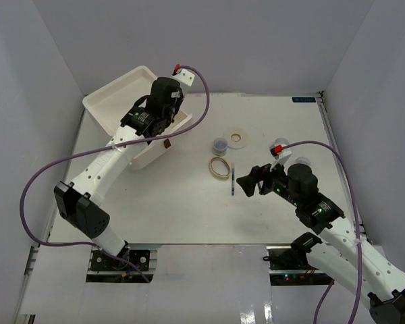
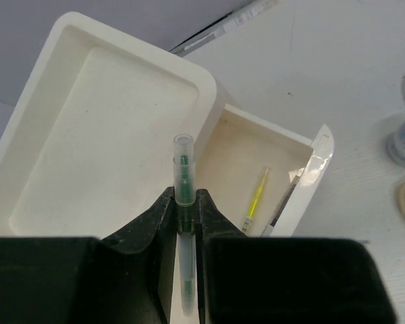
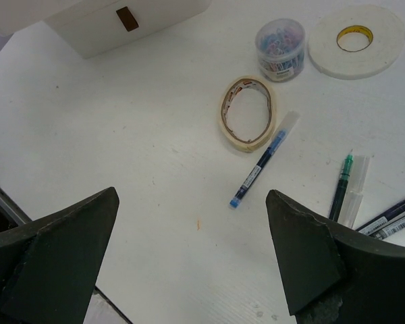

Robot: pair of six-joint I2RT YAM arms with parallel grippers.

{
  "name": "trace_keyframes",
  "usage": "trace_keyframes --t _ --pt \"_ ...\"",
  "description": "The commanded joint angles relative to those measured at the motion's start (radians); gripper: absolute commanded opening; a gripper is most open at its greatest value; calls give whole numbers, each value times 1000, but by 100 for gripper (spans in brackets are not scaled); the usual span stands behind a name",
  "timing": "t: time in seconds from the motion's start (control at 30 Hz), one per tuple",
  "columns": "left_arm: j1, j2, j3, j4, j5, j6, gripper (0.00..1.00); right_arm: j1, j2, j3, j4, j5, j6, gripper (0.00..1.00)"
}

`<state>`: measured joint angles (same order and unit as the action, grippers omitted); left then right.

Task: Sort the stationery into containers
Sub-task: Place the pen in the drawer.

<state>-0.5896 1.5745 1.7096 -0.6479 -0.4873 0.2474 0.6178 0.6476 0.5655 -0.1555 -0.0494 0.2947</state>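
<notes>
My left gripper is shut on a clear pen with green ink, held above the white drawer unit. The pen's tip is over the edge between the shallow tray top and the pulled-out top drawer. A yellow pen and a dark one lie in that drawer. My right gripper is open above bare table, just short of a blue pen. Past it lie a beige tape ring, a white tape ring and a clear jar.
A green pen and purple pens lie to the right of my right gripper. A lower drawer's brown handle faces the table. The table edge runs along the back wall.
</notes>
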Motion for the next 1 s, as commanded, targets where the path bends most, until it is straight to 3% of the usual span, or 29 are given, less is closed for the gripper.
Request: trace_keyframes --t 0.0,0.1,0.27,0.37,0.5,0.67,0.9,0.97 --pt "33 25 -21 -35 26 66 24 3 -11 -1 13 -6 -23 96" --pt "51 36 -74 -26 23 66 28 3 -19 -1 -9 17 -32 96" --pt "59 18 -73 -21 29 23 61 3 -28 -7 -29 31 -46 95" --pt "59 -8 -38 -22 32 -16 70 3 -25 -12 -33 37 -51 95" --pt "59 -70 1 -27 85 -126 70 3 -13 -7 -35 45 -49 95" --pt "57 -198 -30 -27 320 -313 72 3 -3 -3 -35 45 -57 95" --pt "57 -280 -212 -6 604 -522 79 2 -2 -7 -35 74 -62 95" --pt "56 -292 -298 28 634 -557 88 2 -2 -12 -35 80 -58 95"
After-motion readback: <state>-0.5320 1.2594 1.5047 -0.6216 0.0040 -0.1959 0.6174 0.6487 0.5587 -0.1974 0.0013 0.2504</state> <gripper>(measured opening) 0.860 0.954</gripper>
